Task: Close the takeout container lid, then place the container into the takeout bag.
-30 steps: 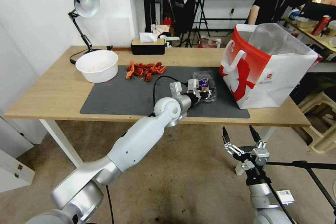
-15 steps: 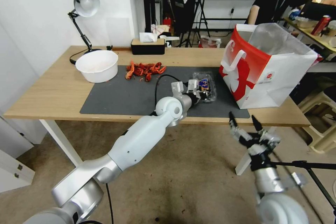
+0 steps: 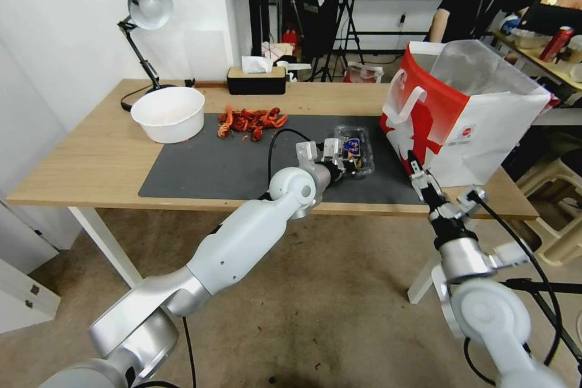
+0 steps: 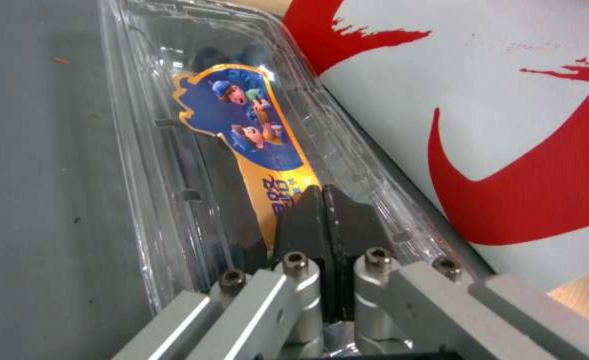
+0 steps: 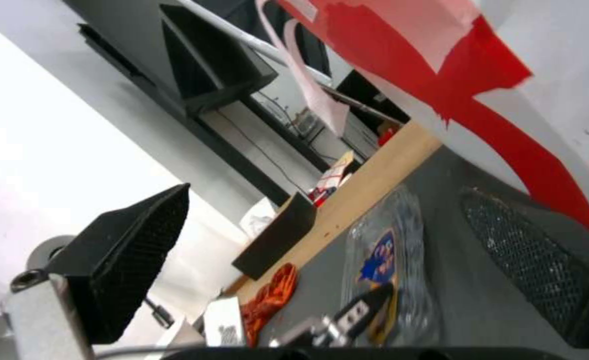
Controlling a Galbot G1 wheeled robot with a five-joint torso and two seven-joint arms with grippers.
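Clear plastic, the container point(image 3: 353, 156) is seen on the surface point(image 3: 103, 157) just beside the bag point(image 3: 467, 121). The left pincer point(image 4: 322, 200), tips pressed together, is rested on its lid point(image 4: 194, 150). The right pincer point(image 5: 348, 235) is held apart beside the bag.

Blue and yellow cartoon sticker on the lid point(image 4: 254, 130) of the takeout container point(image 3: 353, 156), its lettering too skewed to read, small red round logo on the takeout bag point(image 3: 465, 131), its words too small to make out
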